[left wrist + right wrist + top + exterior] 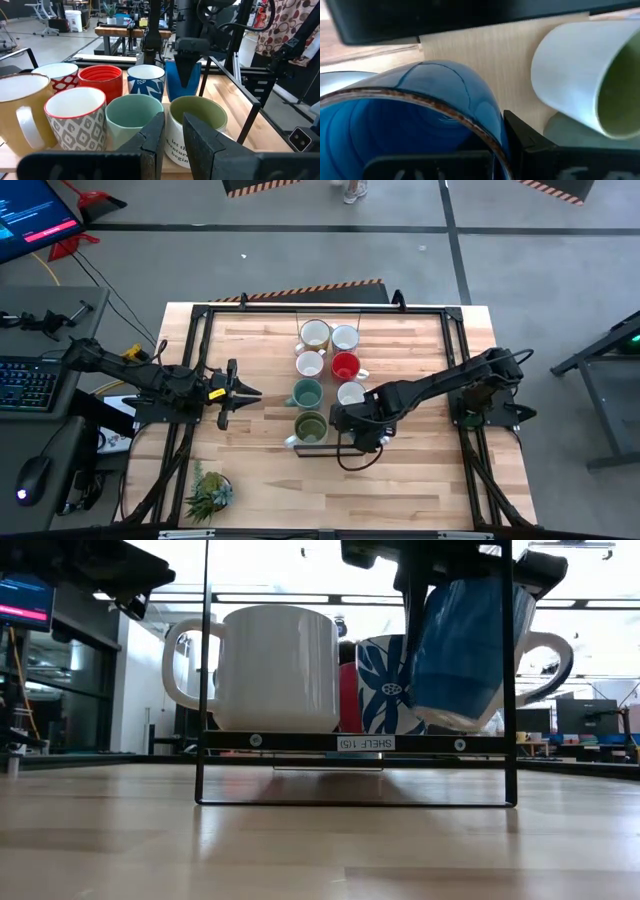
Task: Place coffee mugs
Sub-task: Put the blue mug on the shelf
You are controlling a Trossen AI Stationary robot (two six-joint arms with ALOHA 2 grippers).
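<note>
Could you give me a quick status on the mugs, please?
Right gripper shut on blue mug, tilted above shelf. Left gripper empty, waiting beside. Seven mugs on shelf; olive mug among them.

Glossy glazed ceramic blue mug, smooth pale wood worktop, thin black metal shelf frame, matt black pincer

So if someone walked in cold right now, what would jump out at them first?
Probably the blue mug, held tilted in the right end effector above the shelf's open corner beside the olive-green mug. Next, the tight double row of mugs at mid-table, with the red mug standing out. The left end effector waits left of the cluster, holding nothing.
</note>
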